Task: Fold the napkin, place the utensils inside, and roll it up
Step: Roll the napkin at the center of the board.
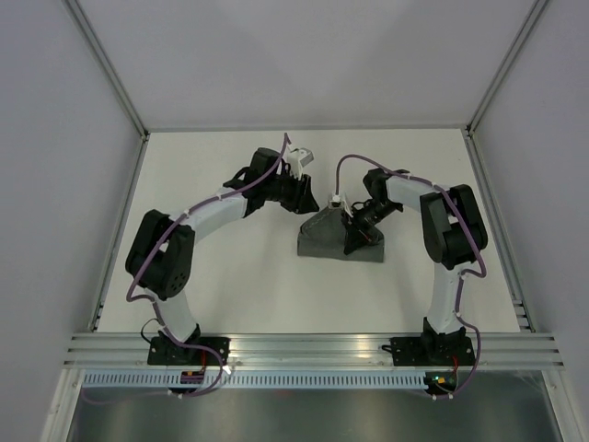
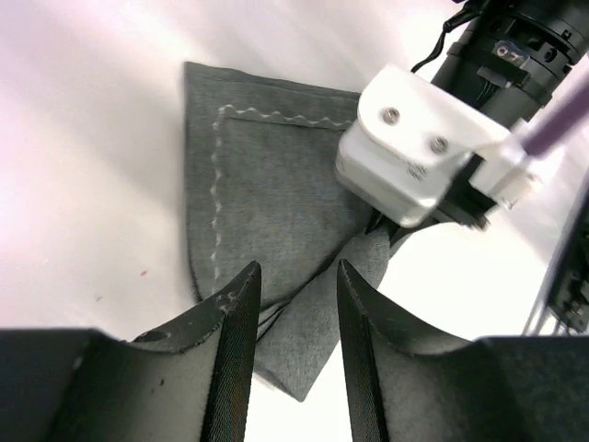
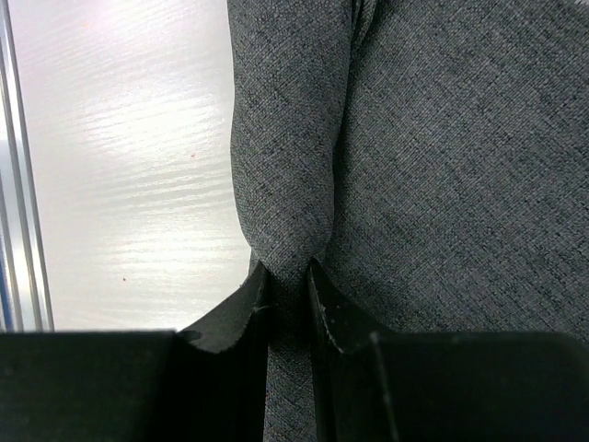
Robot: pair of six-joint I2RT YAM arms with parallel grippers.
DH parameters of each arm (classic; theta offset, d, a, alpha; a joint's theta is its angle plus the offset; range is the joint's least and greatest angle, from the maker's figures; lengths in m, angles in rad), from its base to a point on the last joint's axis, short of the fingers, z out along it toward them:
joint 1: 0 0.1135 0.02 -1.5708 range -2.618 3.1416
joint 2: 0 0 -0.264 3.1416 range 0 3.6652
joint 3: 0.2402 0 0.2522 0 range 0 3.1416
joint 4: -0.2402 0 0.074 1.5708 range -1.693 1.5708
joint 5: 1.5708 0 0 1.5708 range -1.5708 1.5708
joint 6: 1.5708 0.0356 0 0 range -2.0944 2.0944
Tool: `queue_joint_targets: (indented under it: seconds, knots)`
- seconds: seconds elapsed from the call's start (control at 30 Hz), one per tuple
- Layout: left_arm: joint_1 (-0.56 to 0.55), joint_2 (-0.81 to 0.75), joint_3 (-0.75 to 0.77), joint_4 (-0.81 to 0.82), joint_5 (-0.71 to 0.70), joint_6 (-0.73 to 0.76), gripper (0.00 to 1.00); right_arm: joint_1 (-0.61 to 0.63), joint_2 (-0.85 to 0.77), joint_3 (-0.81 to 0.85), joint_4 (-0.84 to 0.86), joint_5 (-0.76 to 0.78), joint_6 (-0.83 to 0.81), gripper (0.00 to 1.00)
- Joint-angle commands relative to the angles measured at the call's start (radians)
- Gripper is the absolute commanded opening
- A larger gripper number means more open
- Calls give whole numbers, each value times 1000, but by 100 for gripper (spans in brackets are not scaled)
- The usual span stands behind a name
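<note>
Charcoal napkin [image 1: 319,241] folded, pale zigzag stitching, pinched by right end effector [image 3: 287,274]

Pair of arms, white links, bulky black joint housings: left arm [image 1: 207,214], right arm [image 1: 444,276]. Along each, a purple cable [image 2: 550,136]. Low black bases [image 1: 189,353], small lit indicators. Black tapered fingers on left end effector [image 2: 294,276] and right end effector [image 3: 287,272]; white wrist block [image 2: 414,152], two screws.

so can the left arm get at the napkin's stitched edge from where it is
Probably yes: the left gripper hangs part open by the far left side of the napkin, and the right gripper pinches a fold off to the side.
</note>
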Motion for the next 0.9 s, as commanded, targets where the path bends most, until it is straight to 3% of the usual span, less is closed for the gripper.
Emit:
queue_joint_targets:
  seconds: [0.0,0.23,0.33,0.47,0.6,0.73,0.87]
  knots:
    - [-3,-100,-79,94,-148,-10,43,-6,92,10,-99,82,-43,11]
    - [-76,-310,-310,301,-395,109,44,-23,193,93,-159,79,-13,10]
    - [-214,-355,-370,335,-530,233,50,-31,216,107,-157,83,4,10]
    - [-378,-300,-367,309,-721,373,60,-34,242,128,-165,92,12,10]
    - [-504,-189,-346,306,-815,499,75,-41,270,147,-180,94,12,10]
    - [-587,-59,-291,304,-864,597,75,-49,284,160,-199,97,4,9]
    - [-599,1,-265,340,-875,651,77,-54,302,191,-239,105,-8,9]
